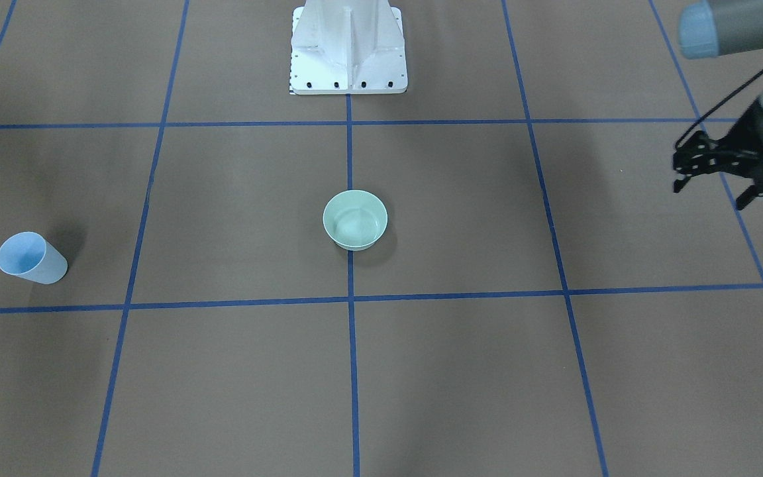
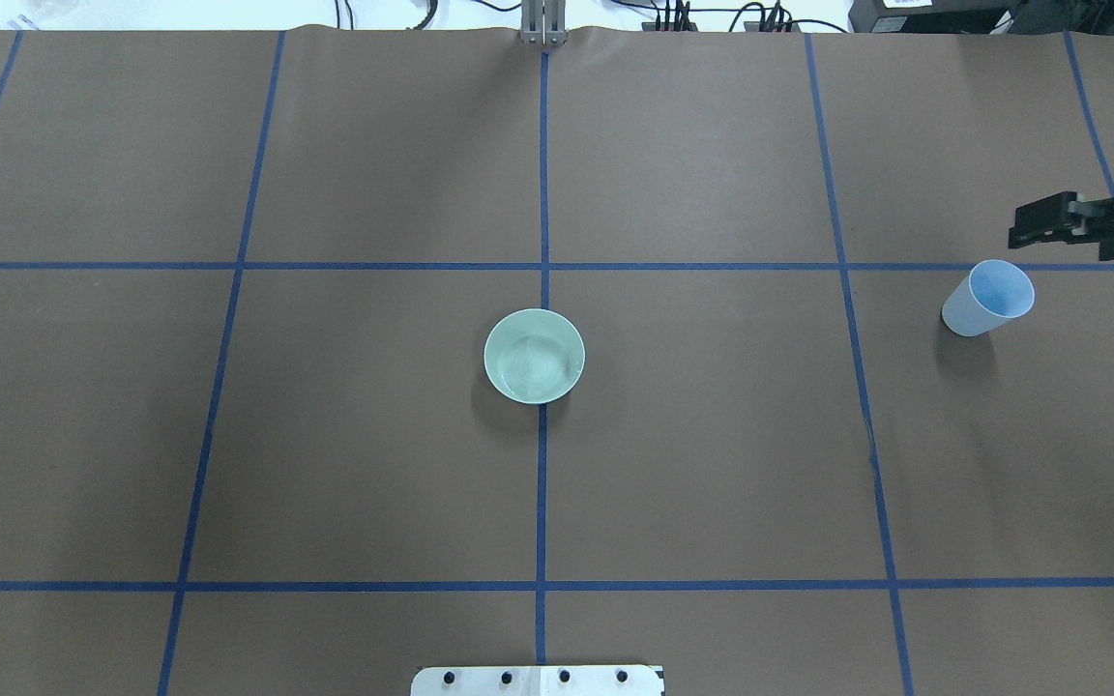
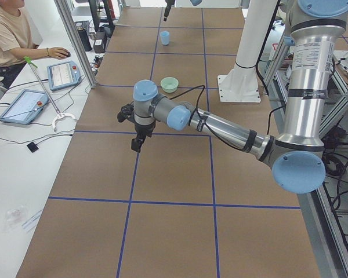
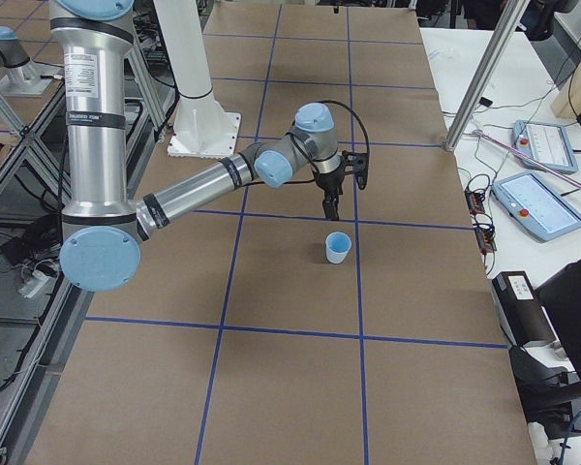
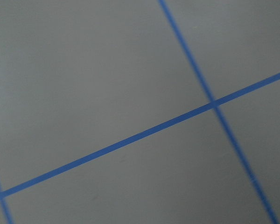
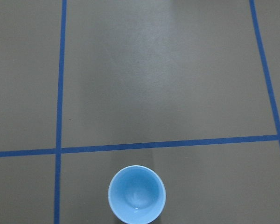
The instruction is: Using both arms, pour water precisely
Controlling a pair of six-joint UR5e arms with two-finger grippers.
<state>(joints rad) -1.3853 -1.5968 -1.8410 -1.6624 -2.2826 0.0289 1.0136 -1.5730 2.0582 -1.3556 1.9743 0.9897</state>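
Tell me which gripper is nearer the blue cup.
Right. The right gripper hovers close by the blue cup; the left gripper is far off across the table, beyond the green bowl.

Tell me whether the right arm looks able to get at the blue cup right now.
Probably yes. The right gripper hangs close by the blue cup, a little higher. The cup stands upright and alone, and the green bowl sits well away from both.

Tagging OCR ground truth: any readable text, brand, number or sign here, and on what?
No text is readable.
Label on the left arm: too small to read.
Label on the right arm: too small to read.
Pendant screens: blurred.
Blue cup, green bowl: no print visible.
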